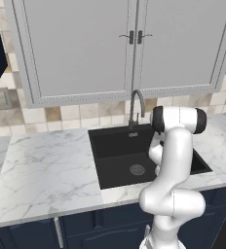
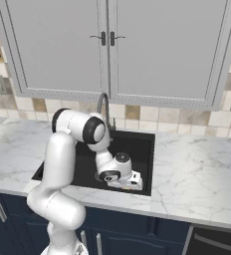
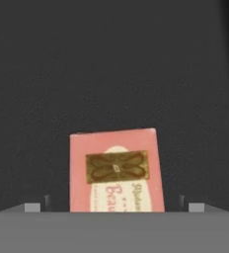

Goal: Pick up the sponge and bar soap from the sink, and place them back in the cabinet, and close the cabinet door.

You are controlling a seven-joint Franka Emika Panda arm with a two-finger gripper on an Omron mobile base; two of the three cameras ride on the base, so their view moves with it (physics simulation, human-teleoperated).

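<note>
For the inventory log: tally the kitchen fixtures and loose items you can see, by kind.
Light grey cabinet doors: 2
Sink: 1
Tap: 1
Bar soap: 1
Wall outlets: 2
Total: 7

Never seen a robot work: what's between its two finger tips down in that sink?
In the hand view, the bar soap lies between the open gripper's tips, on the black sink floor.

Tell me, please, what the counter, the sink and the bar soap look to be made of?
Counter: polished marble, or an imitation, by its white, grey-veined surface. Sink: matte black, perhaps composite or coated metal; no glare. Bar soap: seemingly wrapped in pink printed paper or card.
</note>
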